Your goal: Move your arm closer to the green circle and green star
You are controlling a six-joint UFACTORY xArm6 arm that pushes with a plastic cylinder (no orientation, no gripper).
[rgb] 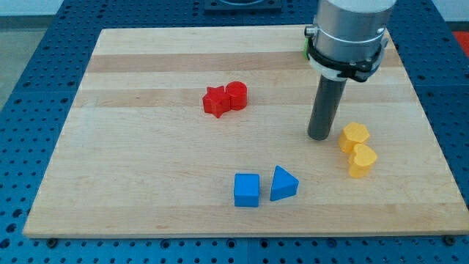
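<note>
My tip (319,137) rests on the board at the view's right, just left of a yellow hexagon block (354,136). Only a thin green sliver (306,50) shows at the left edge of my arm's silver body (348,33), near the view's top right. The green circle and green star cannot be made out as shapes; the arm hides that area. The tip is well below the green sliver.
A second yellow block (362,160) sits just below the hexagon. A red star (215,101) and red circle (236,95) touch near the board's middle. A blue cube (247,190) and blue triangle (283,184) lie near the bottom edge of the wooden board (132,147).
</note>
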